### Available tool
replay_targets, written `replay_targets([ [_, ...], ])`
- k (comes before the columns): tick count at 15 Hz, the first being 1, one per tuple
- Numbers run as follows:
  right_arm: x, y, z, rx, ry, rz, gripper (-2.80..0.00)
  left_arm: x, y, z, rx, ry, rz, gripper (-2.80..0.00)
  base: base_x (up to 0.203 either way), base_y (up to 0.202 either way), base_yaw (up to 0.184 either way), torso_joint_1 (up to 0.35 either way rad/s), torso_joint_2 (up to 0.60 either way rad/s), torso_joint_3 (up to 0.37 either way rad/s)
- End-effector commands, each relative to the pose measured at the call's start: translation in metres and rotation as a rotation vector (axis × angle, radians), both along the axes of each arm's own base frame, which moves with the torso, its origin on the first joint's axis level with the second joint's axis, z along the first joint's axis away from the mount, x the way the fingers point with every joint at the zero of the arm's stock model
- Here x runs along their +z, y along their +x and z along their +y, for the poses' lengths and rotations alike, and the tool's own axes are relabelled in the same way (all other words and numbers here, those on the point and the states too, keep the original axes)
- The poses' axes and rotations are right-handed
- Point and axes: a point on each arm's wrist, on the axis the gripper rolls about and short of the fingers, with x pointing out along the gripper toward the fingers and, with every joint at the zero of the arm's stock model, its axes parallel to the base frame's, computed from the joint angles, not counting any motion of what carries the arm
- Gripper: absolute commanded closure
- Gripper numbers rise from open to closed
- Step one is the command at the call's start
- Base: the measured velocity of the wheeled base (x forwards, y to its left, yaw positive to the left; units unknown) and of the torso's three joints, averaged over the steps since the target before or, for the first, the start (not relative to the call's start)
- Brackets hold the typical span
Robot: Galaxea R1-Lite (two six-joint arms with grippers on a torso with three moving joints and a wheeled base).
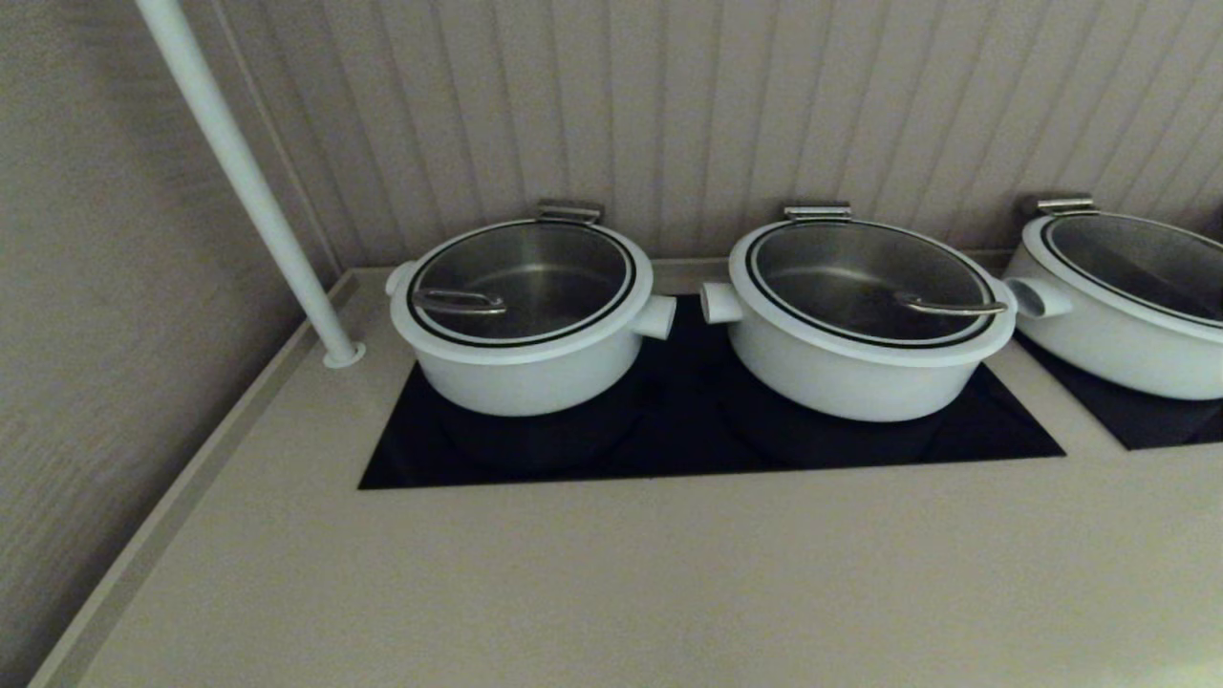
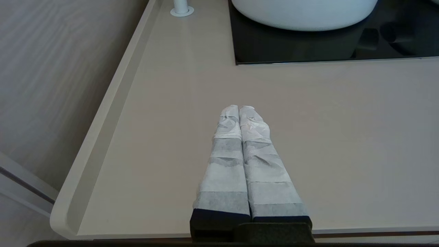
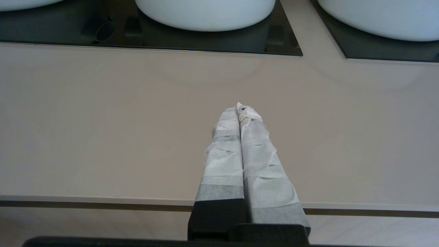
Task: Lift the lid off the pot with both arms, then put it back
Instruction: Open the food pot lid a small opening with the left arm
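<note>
Three like white pots stand on black hobs at the back of the counter, each with a glass lid closed on it: the left pot (image 1: 521, 368) with its lid (image 1: 521, 282), the middle pot (image 1: 841, 368) with its lid (image 1: 865, 282), and the right pot (image 1: 1118, 334). I cannot tell which one the task means. Both arms are out of the head view. My left gripper (image 2: 239, 108) is shut and empty over the counter's front, facing the left pot (image 2: 305, 15). My right gripper (image 3: 239, 109) is shut and empty over the front edge, facing the middle pot (image 3: 205, 15).
A white pole (image 1: 248, 191) rises from the counter's back left corner, beside the left pot. A raised lip (image 2: 99, 137) runs along the counter's left edge by the wall. The beige counter (image 1: 611, 573) stretches from the hobs to the front edge.
</note>
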Motion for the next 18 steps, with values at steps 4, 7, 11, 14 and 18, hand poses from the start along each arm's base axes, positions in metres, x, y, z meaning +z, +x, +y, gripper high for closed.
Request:
replay_targets([
  [4,0.0,0.0,0.0,0.001,-0.001,0.001,0.0,0.0,0.0,0.0,0.0,-0.001,-0.002,0.0,0.0,0.0,0.0,0.0,0.0,0.0],
  [7,0.0,0.0,0.0,0.001,-0.001,0.001,0.0,0.0,0.0,0.0,-0.005,0.012,-0.001,0.0,0.0,0.0,0.0,0.0,0.0,0.0],
  [11,0.0,0.0,0.0,0.001,-0.001,0.001,0.0,0.007,-0.002,0.0,-0.011,0.051,-0.026,0.0,0.0,0.0,0.0,0.0,0.0,0.0],
  [14,0.0,0.0,0.0,0.001,-0.001,0.0,0.0,0.027,-0.008,-0.001,-0.06,0.054,-0.085,0.0,0.0,0.0,0.0,0.0,0.0,0.0],
  [18,0.0,0.0,0.0,0.001,-0.001,0.0,0.0,0.062,-0.004,-0.003,-0.144,0.056,-0.082,0.0,0.0,0.0,0.0,0.0,0.0,0.0],
])
